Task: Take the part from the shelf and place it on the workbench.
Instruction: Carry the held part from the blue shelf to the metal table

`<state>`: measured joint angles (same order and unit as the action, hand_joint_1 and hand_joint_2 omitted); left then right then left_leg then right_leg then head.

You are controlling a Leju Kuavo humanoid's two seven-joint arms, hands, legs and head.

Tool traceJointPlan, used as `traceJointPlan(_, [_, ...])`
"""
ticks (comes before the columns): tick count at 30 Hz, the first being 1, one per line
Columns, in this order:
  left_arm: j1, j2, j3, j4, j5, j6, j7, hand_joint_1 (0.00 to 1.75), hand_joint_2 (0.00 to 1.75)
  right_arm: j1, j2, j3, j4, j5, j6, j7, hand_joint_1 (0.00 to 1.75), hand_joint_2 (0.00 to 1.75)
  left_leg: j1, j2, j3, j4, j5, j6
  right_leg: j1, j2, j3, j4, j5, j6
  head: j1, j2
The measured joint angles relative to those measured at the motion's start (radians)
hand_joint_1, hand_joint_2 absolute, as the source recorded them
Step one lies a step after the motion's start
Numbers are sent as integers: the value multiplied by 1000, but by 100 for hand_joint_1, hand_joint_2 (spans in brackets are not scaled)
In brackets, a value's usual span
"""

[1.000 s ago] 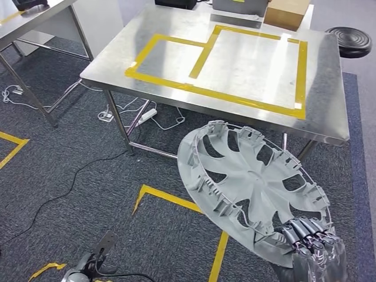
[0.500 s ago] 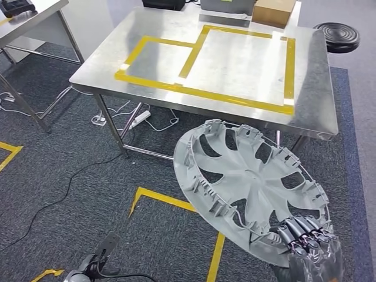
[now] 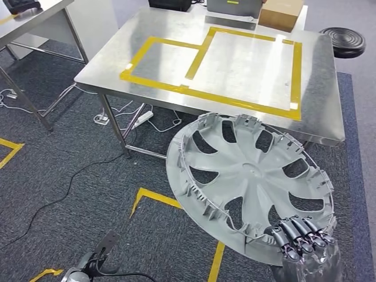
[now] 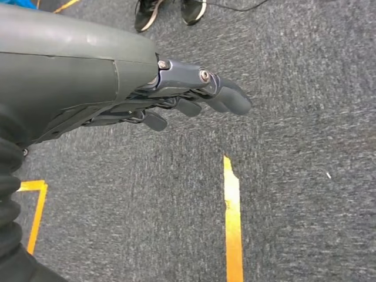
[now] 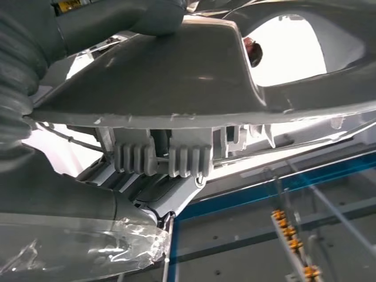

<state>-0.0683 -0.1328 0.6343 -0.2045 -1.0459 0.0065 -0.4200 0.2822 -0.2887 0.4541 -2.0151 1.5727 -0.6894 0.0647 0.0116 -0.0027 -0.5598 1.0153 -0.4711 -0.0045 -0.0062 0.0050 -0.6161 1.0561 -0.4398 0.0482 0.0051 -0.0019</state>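
Observation:
The part is a grey plastic wheel cover (image 3: 248, 176) with curved spokes, inner side up. My right hand (image 3: 306, 247) grips its near rim at the lower right of the head view, fingers curled over the edge. The cover hangs tilted over the carpet, just in front of the steel workbench (image 3: 319, 88), which carries yellow tape rectangles. In the right wrist view the cover's rim (image 5: 200, 76) lies clamped between thumb and fingers. My left hand (image 4: 190, 97) hangs over the carpet with its fingers stretched out and holds nothing.
A cardboard box (image 3: 281, 13) and dark equipment stand at the workbench's far edge. A black round stool (image 3: 345, 40) is at its right end, a second table (image 3: 26, 12) to the left. Cables and a power strip (image 3: 144, 117) lie under the bench. A person's shoes (image 4: 148, 12) are nearby.
The whole view has shifted a little, so the camera moved. The wheel cover now sits flatter and slightly further left in the picture, still in my right hand.

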Motion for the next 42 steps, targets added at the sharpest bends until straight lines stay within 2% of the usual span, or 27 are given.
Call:
traceJointPlan(3, [-1,0,0,0,-1,0,0,0,175,-2,1,1,-2,0,0,5,175,175,1,1,0,-3,0,-16,3,4,6,-15,-3,-15,-3,0])
traceJointPlan(5, [-2,0,-1,0,-1,0,0,0,175,-3,1,1,-2,0,0,6,175,175,2,1,-14,29,-23,-27,0,4,10,-20,-2,-30,-5,0])
traceJointPlan(6, [-3,-1,-2,0,-1,0,0,0,175,-3,1,1,-3,0,0,6,175,175,2,1,-36,75,-49,-31,-2,4,12,-23,-3,-36,-8,0])
traceJointPlan(8, [-1,-2,-2,0,-1,0,0,0,175,-4,2,1,-3,0,0,6,175,175,1,1,-106,211,-108,-35,-2,4,13,-23,-5,-42,-12,0])
traceJointPlan(9, [0,-2,-2,0,-1,0,0,0,175,-5,2,1,-3,0,0,6,175,175,1,1,-135,263,-121,-35,-2,4,13,-23,-6,-44,-12,0])
traceJointPlan(10, [1,-1,-2,0,-1,0,0,0,175,-5,2,1,-3,0,0,6,175,175,1,1,-150,283,-114,-35,-2,6,14,-23,-7,-44,-12,0])
traceJointPlan(11, [1,-1,-2,0,-1,1,0,0,175,-5,3,1,-3,-3,0,6,175,175,1,1,-146,264,-87,-33,-2,7,16,-22,-8,-44,-12,0])
traceJointPlan(13, [0,0,-2,0,-1,1,0,0,175,-6,4,1,-3,-26,0,1,175,175,1,1,-96,143,-9,-28,-3,10,22,-22,-11,-40,-12,0])
traceJointPlan(15, [-1,1,-2,0,-1,1,0,0,175,-11,8,1,-2,-66,0,-27,175,175,1,1,-49,32,28,-23,2,13,22,-18,-16,-31,-11,0])
traceJointPlan(16, [-1,1,-2,0,-1,1,0,0,175,-14,11,1,0,-85,0,-49,175,175,0,1,-40,9,29,-19,4,14,20,-18,-17,-25,-11,0])
traceJointPlan(18, [-1,0,-2,0,-1,1,0,0,175,-19,20,1,4,-112,0,-88,175,175,0,1,-39,2,26,-9,4,15,19,-22,-17,-14,-11,0])
traceJointPlan(20, [-1,1,-2,0,-1,2,1,0,175,-21,25,3,10,-138,0,-107,175,175,3,1,-35,-2,26,3,3,11,9,0,-33,-4,-8,0])
traceJointPlan(21, [-2,2,-2,0,-1,2,1,0,175,-22,26,4,14,-151,0,-111,175,175,5,1,-32,-3,26,9,2,8,-11,41,-55,0,-5,0])
traceJointPlan(23, [-2,3,-2,0,-1,3,2,0,175,-23,27,7,23,-174,0,-112,175,175,4,1,-29,-3,23,15,1,5,-77,171,-112,7,0,0])
traceJointPlan(24, [-1,3,-2,0,-1,3,2,0,175,-23,27,7,28,-181,0,-111,175,175,3,1,-27,-3,21,16,0,4,-109,230,-130,9,0,0])
traceJointPlan(25, [0,3,-2,0,-1,3,2,0,175,-22,27,8,32,-187,0,-110,175,175,3,1,-25,-2,19,17,0,4,-128,259,-131,10,0,0])
traceJointPlan(26, [0,3,-2,0,-1,3,2,0,175,-22,27,7,35,-192,0,-110,175,175,3,0,-22,-2,16,17,0,4,-127,249,-111,10,0,0])
traceJointPlan(27, [0,3,-2,0,-1,3,1,0,175,-22,27,6,37,-196,0,-113,175,175,3,0,-17,-2,13,15,-1,4,-107,200,-76,9,0,0])
traceJointPlan(28, [0,2,-2,0,-1,3,1,0,175,-22,28,5,37,-200,0,-117,175,175,3,-1,-11,-2,9,12,-1,2,-74,130,-37,7,1,0])
traceJointPlan(30, [0,2,-2,0,-1,3,0,0,175,-24,33,0,38,-201,0,-126,175,175,0,-3,-5,-1,2,3,1,1,-15,15,2,3,0,0])
traceJointPlan(32, [0,3,-2,0,-1,3,0,0,175,-26,39,-4,39,-202,0,-130,175,175,-1,-4,-5,-2,1,-7,5,4,2,-12,-2,-6,-4,0])
traceJointPlan(35, [-2,3,-2,0,-2,3,0,0,175,-27,45,-13,39,-201,0,-131,175,175,2,-3,-9,12,-11,-25,4,5,6,-21,-2,-28,-9,0])
traceJointPlan(37, [-2,2,-2,0,-2,3,0,0,175,-29,49,-17,39,-201,0,-131,175,175,2,-3,-51,99,-57,-33,0,3,12,-26,-3,-40,-14,0])
traceJointPlan(39, [0,2,-2,0,-2,3,0,0,175,-32,52,-20,40,-201,0,-131,175,175,2,-3,-123,230,-109,-37,0,4,14,-26,-7,-46,-17,0])
traceJointPlan(40, [1,2,-2,0,-2,3,0,0,175,-32,53,-21,40,-201,0,-131,175,175,3,-3,-150,271,-114,-38,0,5,16,-26,-9,-47,-17,0])
traceJointPlan(41, [2,2,-2,0,-2,3,0,0,175,-33,54,-22,41,-201,0,-131,175,175,3,-3,-159,276,-97,-37,0,7,19,-26,-11,-47,-17,0])
traceJointPlan(42, [2,3,-2,0,-2,3,0,0,175,-33,55,-22,42,-201,0,-131,175,175,3,-3,-149,241,-62,-35,0,8,24,-26,-14,-46,-18,0])
